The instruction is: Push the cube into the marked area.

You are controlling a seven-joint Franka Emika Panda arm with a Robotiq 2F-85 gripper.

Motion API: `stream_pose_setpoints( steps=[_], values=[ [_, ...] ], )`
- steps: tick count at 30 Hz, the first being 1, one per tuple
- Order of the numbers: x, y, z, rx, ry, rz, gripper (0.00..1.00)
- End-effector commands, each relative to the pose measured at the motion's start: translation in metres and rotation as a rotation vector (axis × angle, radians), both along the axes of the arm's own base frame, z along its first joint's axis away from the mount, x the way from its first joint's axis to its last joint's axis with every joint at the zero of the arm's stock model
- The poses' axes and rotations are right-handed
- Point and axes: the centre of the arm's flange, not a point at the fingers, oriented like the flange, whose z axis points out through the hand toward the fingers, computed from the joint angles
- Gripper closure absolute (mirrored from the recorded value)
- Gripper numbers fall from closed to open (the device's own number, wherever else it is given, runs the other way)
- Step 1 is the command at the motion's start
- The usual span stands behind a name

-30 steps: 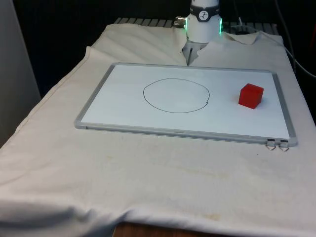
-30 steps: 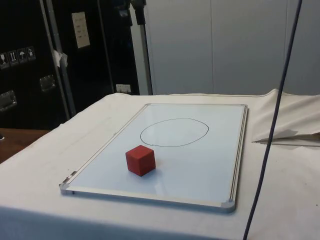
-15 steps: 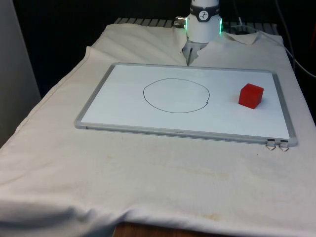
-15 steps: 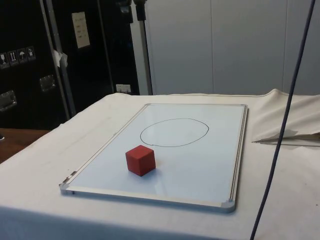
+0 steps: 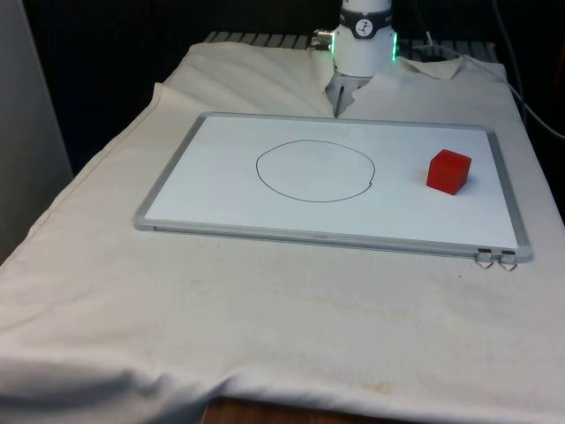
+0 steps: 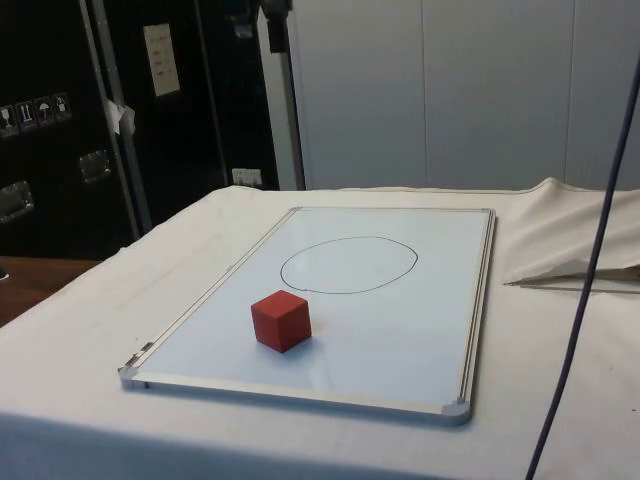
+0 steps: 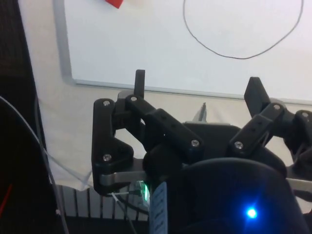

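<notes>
Front view: our red cube [image 5: 449,170] sits on the whiteboard [image 5: 229,181], well toward the front view's right of the drawn circle [image 5: 315,170]. Our hand [image 7: 197,85], fingers spread, should descend behind the cube's far side and push straight

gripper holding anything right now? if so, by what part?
Nothing is held. The gripper is open with a bare gap between its fingers, above the whiteboard's edge; the red cube sits alone on the board, outside the circle.
</notes>
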Motion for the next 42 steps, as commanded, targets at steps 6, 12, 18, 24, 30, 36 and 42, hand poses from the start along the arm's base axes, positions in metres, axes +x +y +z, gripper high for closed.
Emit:
stream_pose_setpoints(
  steps=[6,12,18,24,30,36,42],
  values=[
    [0.0,0.022,-0.012,0.01,-0.004,0.001,0.0],
    [0.0,0.043,-0.024,0.02,0.007,0.006,0.0],
    [0.001,0.054,-0.031,0.014,0.014,0.013,0.43],
    [0.001,0.06,-0.035,0.027,0.013,0.01,1.0],
    [0.001,0.061,-0.036,0.028,0.014,0.009,1.0],
    [0.0,0.08,-0.05,0.048,0.022,0.015,1.0],
    [0.0,0.099,-0.069,0.057,0.028,0.02,1.0]
  ],
)
